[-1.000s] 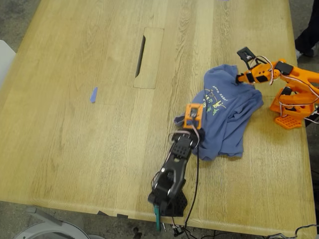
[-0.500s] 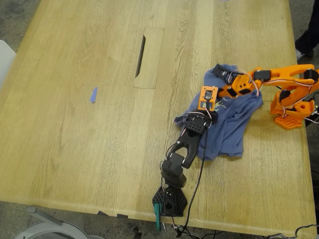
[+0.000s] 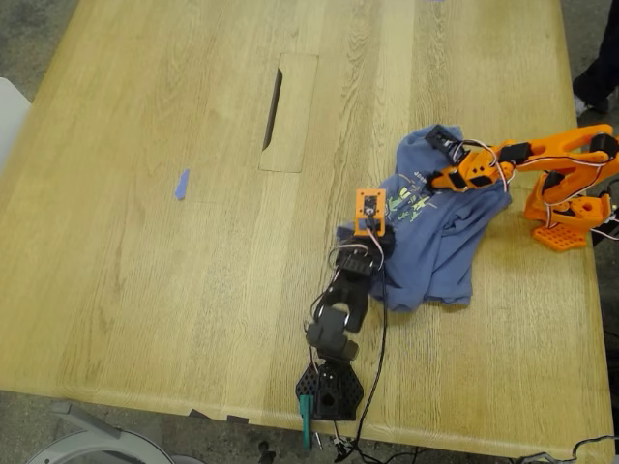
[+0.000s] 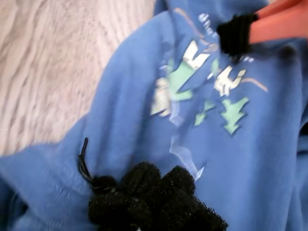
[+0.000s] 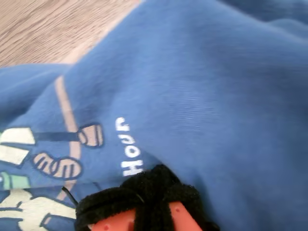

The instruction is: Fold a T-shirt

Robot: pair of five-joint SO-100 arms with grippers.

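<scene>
On bench (image 3: 145, 242), 3 o'clock: shirt (image 3: 435, 242), crumpled.
First claw (image 3: 370, 235): at shirt's 9 o'clock edge; grip untellable.
Second claw (image 3: 437, 180): over print (image 4: 192, 91); grip untellable.

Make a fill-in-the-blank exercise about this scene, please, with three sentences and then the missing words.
1. The T-shirt lies crumpled, not folded, on a table made of ______.
2. In the exterior view, the arm whose base stands at the table's right side is ______ in colour.
3. The cartoon print on the shirt's chest is mostly white and ______.

Missing words: wood; orange; green
</scene>
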